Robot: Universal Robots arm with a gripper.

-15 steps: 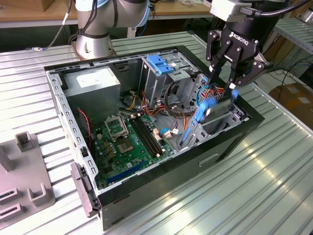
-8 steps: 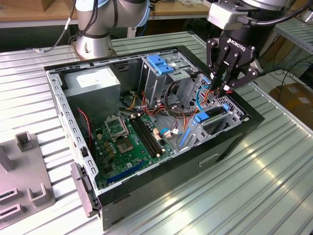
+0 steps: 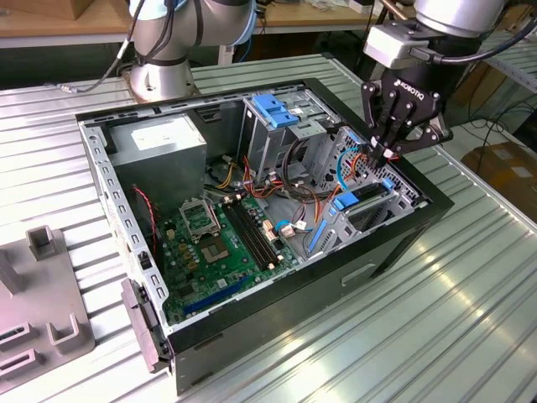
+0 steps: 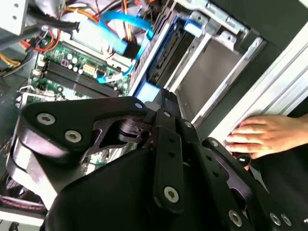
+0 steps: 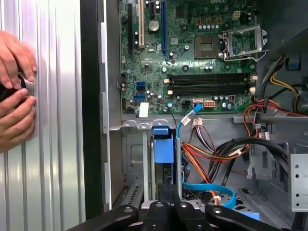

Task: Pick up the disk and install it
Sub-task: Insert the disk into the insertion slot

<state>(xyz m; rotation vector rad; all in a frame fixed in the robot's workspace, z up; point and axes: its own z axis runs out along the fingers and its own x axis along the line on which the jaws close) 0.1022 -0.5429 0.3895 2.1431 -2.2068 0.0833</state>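
The disk is seen stood on edge in the drive cage at the right end of the open computer case, right of centre in the exterior view. The pick-up is therefore judged done and the install far along, though whether the disk is fully seated cannot be told. The gripper is held in the upper right of the exterior view, pointed straight down over that cage, its jaws drawn close together by the disk's upper edge; whether that edge is pinched cannot be told.
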